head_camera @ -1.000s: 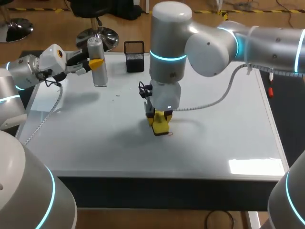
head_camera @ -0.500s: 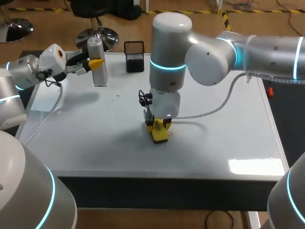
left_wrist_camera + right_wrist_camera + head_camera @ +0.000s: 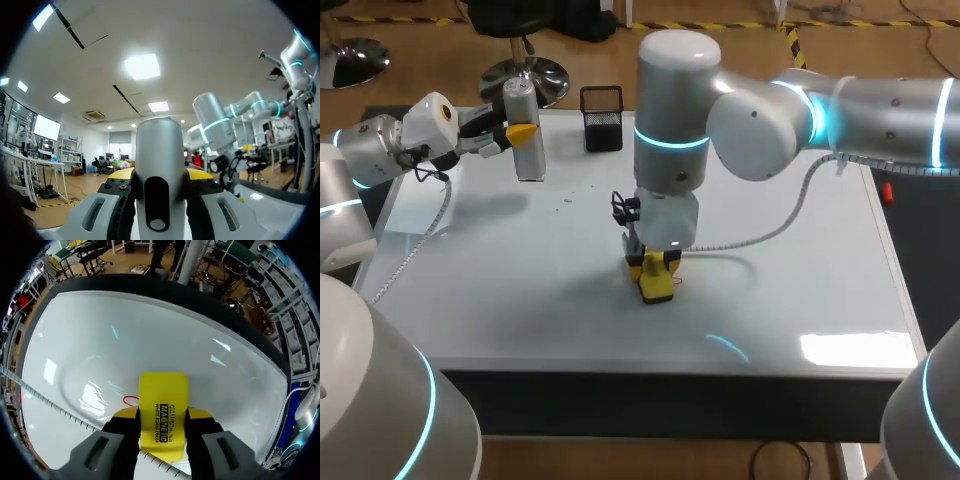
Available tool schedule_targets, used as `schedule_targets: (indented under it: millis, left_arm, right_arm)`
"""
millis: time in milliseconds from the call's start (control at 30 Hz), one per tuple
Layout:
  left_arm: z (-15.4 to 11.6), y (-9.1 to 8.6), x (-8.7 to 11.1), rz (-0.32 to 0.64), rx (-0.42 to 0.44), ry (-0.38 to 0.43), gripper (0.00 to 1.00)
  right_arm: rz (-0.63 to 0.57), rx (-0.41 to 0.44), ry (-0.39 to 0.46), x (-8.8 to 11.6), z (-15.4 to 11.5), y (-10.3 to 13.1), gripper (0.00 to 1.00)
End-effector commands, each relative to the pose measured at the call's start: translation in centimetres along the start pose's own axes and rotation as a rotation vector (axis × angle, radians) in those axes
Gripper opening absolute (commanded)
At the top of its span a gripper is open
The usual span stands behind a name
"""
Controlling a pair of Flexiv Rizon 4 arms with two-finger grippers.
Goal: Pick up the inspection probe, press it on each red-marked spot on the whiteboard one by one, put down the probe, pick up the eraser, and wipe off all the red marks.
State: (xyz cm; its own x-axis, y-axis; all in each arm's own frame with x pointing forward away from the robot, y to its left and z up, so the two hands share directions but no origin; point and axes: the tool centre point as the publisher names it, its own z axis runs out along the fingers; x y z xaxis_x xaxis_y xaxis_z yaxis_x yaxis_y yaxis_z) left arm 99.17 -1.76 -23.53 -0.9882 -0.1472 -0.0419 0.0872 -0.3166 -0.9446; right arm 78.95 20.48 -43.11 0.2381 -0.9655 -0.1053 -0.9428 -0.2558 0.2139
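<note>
Right jaws clamp the yellow eraser (image 3: pixel 657 283), pressed on the whiteboard (image 3: pixel 800 250) near its middle, a red mark (image 3: pixel 131 401) just beside it; left jaws clamp the inspection probe (image 3: pixel 526 130) at far left. Wiping well likely means keeping the eraser flat and sweeping fully across the mark.

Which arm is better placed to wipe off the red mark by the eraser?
Right. The right gripper is shut on the yellow eraser, low on the whiteboard beside the red mark. The left gripper holds the probe, far off at the back left.
</note>
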Motion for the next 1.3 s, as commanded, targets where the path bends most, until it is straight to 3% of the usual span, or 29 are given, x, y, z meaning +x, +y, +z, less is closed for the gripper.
schedule_targets:
  millis: [33,800,1300]
  left_arm:
    - [0.1,-0.1,0.0,0.001,0.000,-0.002,0.00]
    - [0.1,-0.1,0.0,0.001,0.000,-0.002,0.00]
    - [0.1,-0.1,0.0,0.001,0.000,-0.002,0.00]
  right_arm:
    - [0.000,-0.003,-0.002,0.6,1.0,0.0,0.00]
    - [0.076,-0.056,0.028,5.6,3.1,3.2,0.00]
    - [0.096,-0.075,0.038,6.9,3.8,4.5,0.00]
